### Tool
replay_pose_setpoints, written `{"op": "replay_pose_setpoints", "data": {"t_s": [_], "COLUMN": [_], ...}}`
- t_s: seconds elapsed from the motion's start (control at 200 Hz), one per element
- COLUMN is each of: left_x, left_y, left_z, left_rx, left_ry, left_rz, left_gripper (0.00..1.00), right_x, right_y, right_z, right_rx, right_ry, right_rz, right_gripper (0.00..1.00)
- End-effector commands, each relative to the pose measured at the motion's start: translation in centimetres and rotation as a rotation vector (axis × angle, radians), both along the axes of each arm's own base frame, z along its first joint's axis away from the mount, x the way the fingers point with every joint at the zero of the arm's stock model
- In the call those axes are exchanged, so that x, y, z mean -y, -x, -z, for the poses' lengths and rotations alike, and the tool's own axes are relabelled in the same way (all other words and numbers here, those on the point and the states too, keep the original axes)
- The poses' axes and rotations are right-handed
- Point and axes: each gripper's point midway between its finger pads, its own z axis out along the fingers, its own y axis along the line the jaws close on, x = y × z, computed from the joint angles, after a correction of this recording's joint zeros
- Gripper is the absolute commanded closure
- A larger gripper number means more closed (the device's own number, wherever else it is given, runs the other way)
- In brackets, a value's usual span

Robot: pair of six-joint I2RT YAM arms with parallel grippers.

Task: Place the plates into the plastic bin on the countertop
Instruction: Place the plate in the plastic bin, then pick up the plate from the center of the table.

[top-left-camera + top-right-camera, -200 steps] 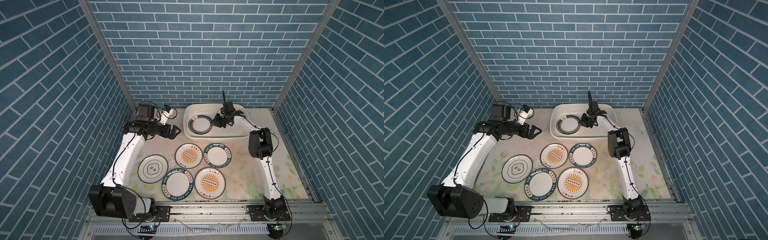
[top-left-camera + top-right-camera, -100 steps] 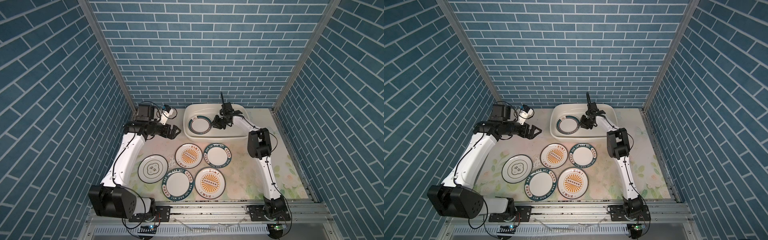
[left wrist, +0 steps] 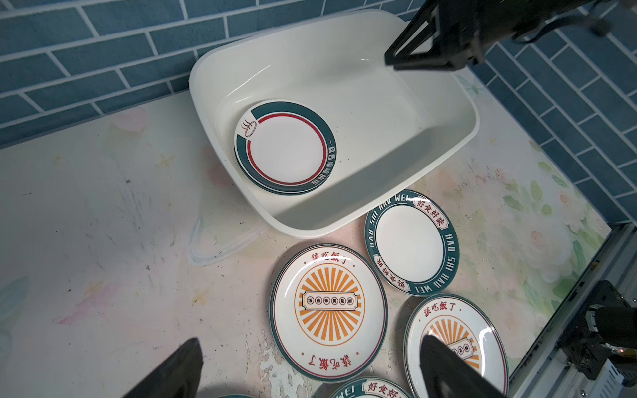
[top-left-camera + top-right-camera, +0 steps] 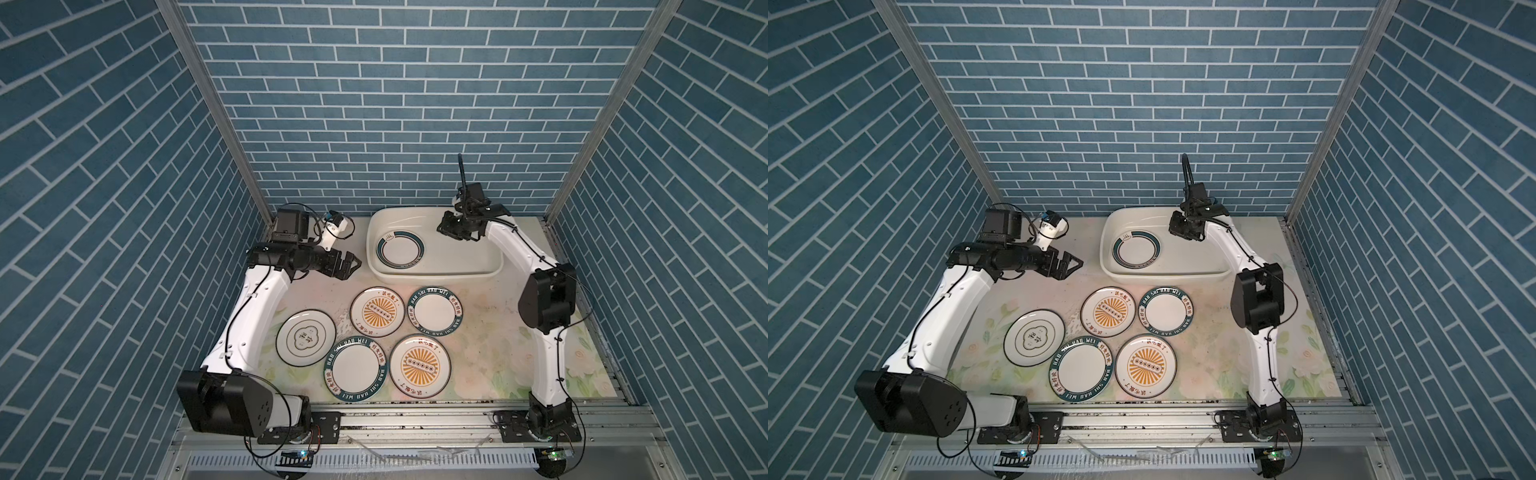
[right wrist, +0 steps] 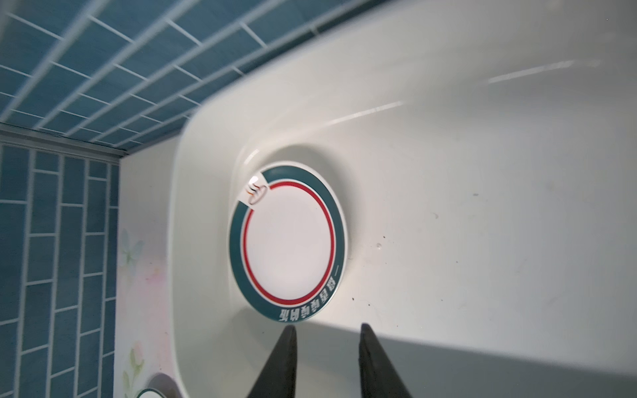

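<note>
Plates, round, glossy, in and beside smooth round-cornered bin

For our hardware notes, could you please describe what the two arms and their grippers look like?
Both arms have glossy white links, the left arm and right arm, with bulky black joint housings and thin black cables running along them. The left gripper and right gripper are black with tapered, triangular fingers.
</note>
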Motion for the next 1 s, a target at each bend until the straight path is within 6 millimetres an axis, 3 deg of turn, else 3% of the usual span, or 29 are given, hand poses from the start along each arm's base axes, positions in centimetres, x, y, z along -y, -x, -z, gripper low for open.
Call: {"op": "replay_pose_setpoints", "data": {"t_s": [0.0,0.06,0.215,0.445,0.575,0.69,0.86,0.995], "left_x": [-0.2,-0.1,0.3,1.1,2.4,2.6,2.3,2.1], "left_y": [0.3,0.3,0.3,0.4,1.2,1.0,0.9,1.1], "left_z": [-0.1,-0.1,0.0,0.0,-0.7,-0.6,-0.6,-0.3], "left_rx": [-0.003,-0.007,-0.02,-0.032,-0.038,-0.033,-0.036,-0.026], "left_ry": [-0.019,-0.018,0.011,0.06,0.126,0.143,0.133,0.115], "left_rz": [0.019,0.024,0.028,0.06,0.128,0.129,0.111,0.105], "left_gripper": [0.0,0.0,0.0,0.0,0.0,0.01,0.0,0.0], "right_x": [2.2,3.0,5.9,10.2,11.7,10.7,9.1,8.6], "right_y": [2.7,4.7,11.1,21.3,25.1,26.7,26.7,26.0], "right_z": [-4.0,-5.1,-5.0,-0.1,3.1,6.7,10.7,12.8], "right_rx": [0.082,0.094,0.086,-0.035,-0.089,-0.169,-0.239,-0.251], "right_ry": [0.05,0.031,0.007,0.002,-0.019,-0.101,-0.196,-0.204], "right_rz": [0.017,0.029,0.064,0.13,0.165,0.152,0.153,0.149], "right_gripper": [0.68,0.68,0.68,0.67,0.66,0.65,0.64,0.64]}}
